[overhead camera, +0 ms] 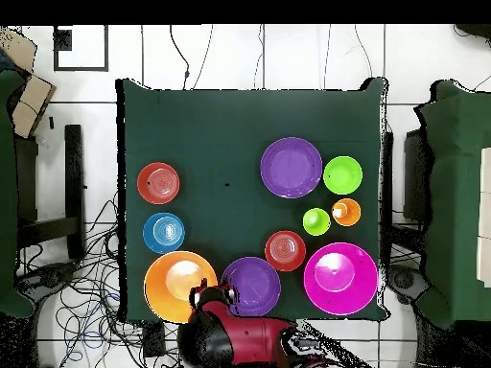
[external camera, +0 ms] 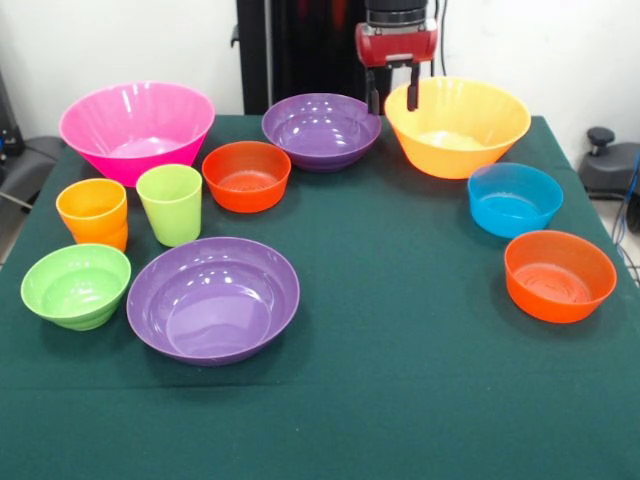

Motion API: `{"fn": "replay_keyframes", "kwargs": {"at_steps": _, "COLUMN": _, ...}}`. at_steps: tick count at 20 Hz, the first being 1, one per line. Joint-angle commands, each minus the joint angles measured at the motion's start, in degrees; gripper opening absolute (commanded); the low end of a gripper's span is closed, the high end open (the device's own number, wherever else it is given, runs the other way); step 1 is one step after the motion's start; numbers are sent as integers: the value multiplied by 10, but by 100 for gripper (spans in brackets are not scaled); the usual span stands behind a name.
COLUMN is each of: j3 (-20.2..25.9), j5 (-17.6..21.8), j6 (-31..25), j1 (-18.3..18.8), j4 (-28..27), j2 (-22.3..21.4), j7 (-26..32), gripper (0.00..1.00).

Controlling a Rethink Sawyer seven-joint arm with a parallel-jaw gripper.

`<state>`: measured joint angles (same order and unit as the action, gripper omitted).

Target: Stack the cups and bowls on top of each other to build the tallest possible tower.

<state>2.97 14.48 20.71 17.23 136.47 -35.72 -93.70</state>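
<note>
Front view shows no tower begun: the bowls and cups sit singly across the green table, the yellow-orange bowl at the far edge. Its likely role is base, since the gripper hangs empty, fingers parted, at its rim.

**Red and black arm, dark fingers**

The arm ends in a glossy red housing with rounded corners, topped by a black ribbed collar. Below the gripper housing hang two short, dark, flat fingers. From overhead the arm shows bulky red shells joined by black sections.
</note>
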Motion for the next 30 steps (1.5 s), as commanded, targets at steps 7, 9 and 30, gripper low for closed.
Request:
{"fn": "replay_keyframes", "kwargs": {"at_steps": 7, "j3": 8, "j5": 4, "j6": 37, "j1": -26, "j4": -50, "j2": 52, "j7": -98, "gripper": 100}}
{"fn": "replay_keyframes", "kwargs": {"at_steps": 9, "j3": 8, "j5": 1, "j6": 31, "j1": -29, "j4": -48, "j2": 47, "j7": -99, "gripper": 100}}
{"fn": "replay_keyframes", "kwargs": {"at_steps": 30, "j3": 1, "j5": 2, "j6": 38, "j1": -41, "j4": -59, "j2": 53, "j7": -101, "gripper": 100}}
